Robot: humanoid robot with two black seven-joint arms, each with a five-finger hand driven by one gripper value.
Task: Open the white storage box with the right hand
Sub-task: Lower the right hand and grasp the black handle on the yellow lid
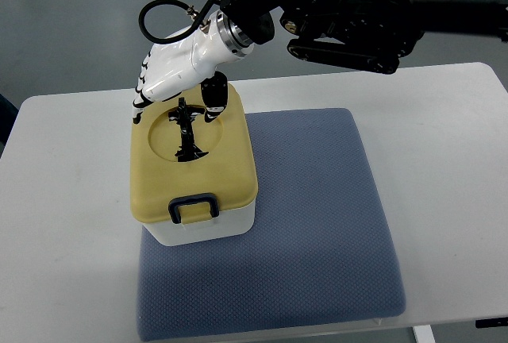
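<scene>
We have the white storage box (208, 230) on the left part of a blue-grey mat (317, 224), which lies on the white counter (63, 200). Its yellow lid (226, 164) looks closed, sitting flush on the white base. A dark latch (194, 206) sits at the near front edge, apparently still down. The lid top has a round recess with a black folding handle (187, 132) lying in it.

The right hand (178, 93) comes in from the top right and is at the far side of the lid, over the recess. Its fingers curl down, the thumb (214, 97) touching the lid by the handle, other fingertips at the far left rim. We can't tell if it actually pinches the handle; nothing looks lifted.

Step, as we judge it: reaching for a hold on the lid, opening not started. The next move probably calls for closing the right hand's fingers around the black handle, then lifting the lid. Pulling on the handle with the latch down may just lift the whole box.

The left arm is not visible. We see no brand, label or readable writing.
</scene>
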